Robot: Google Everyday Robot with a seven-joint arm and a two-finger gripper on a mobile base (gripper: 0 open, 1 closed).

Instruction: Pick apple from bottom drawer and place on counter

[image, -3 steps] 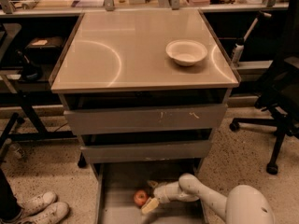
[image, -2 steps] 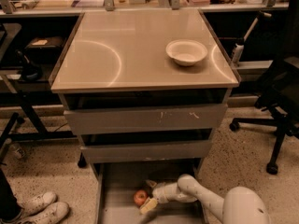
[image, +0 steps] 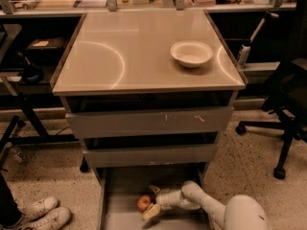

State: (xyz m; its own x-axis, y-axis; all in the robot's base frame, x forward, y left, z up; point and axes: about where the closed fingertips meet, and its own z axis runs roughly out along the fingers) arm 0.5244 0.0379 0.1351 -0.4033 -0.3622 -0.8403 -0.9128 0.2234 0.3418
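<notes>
The small red apple (image: 143,202) lies on the grey floor of the open bottom drawer (image: 122,190), near its middle. My gripper (image: 150,201) reaches into the drawer from the right on my white arm (image: 201,205). It is open, with one finger behind the apple and one finger (image: 151,212) in front of it, so the apple sits at the fingertips. The apple rests on the drawer floor. The beige-grey counter (image: 129,51) is the cabinet's top, well above the drawer.
A white bowl (image: 191,53) stands on the counter's right side. Two shallower grey drawers (image: 148,122) overhang the bottom drawer. A black office chair (image: 288,99) stands at the right. White shoes (image: 43,212) are on the floor at the left. A cluttered bench runs behind.
Almost nothing: the gripper stays at the apple in the bottom drawer, and the apple has not moved.
</notes>
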